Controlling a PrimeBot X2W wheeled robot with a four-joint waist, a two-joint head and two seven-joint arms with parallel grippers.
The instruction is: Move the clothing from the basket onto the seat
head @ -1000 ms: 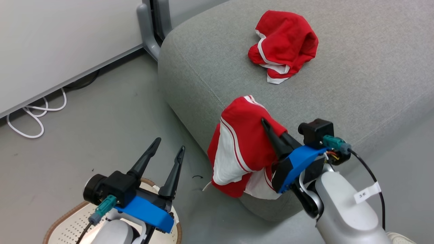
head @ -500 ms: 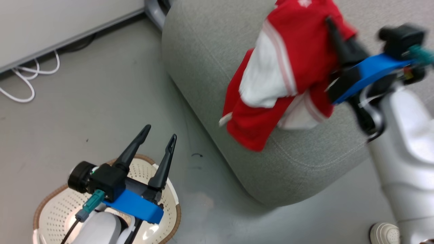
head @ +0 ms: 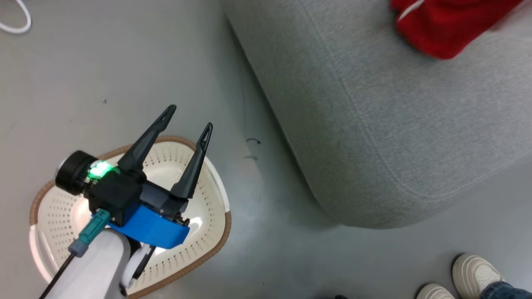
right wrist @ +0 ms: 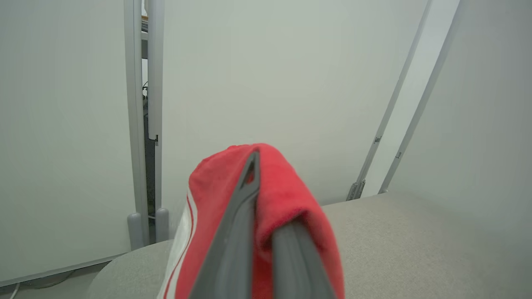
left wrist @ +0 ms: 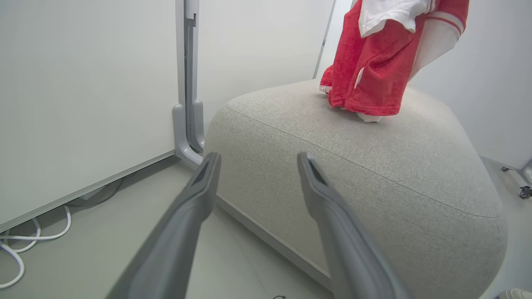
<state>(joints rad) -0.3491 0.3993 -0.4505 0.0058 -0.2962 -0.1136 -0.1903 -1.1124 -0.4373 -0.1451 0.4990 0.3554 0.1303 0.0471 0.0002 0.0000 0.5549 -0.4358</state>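
Where the grey floor (head: 104,62) is spread beneath the arms, the seat (head: 374,124) is seen ahead and to the right of the left claw (head: 189,117), its rounded corner and seam turned toward that claw. White wall panels (left wrist: 83,104) are seen ahead and to the left of the same claw, beyond the seat.

The basket (head: 62,216) is placed on the floor directly under the left claw, and its brown rim is partly covered by the arm in the head view. The fingers of the left claw are held wide apart, with nothing between them, and are pointed toward the seat's near edge.

The clothing (left wrist: 374,70) is clamped in the right claw (right wrist: 270,191), whose fingers are pressed together with red fabric draped over them. In the left wrist view the garment is hung above the seat, high ahead and to the right of the left claw; whether its lower hem is touching the cushion cannot be told. White panels and stripes are shown on it. In the head view a red fold is caught at the top right, over the seat.

A person's pale shoes (head: 474,274) are seen on the floor, well to the right of the left claw and beside the seat's corner. A white cable (left wrist: 25,245) is laid by the wall, to that claw's left.
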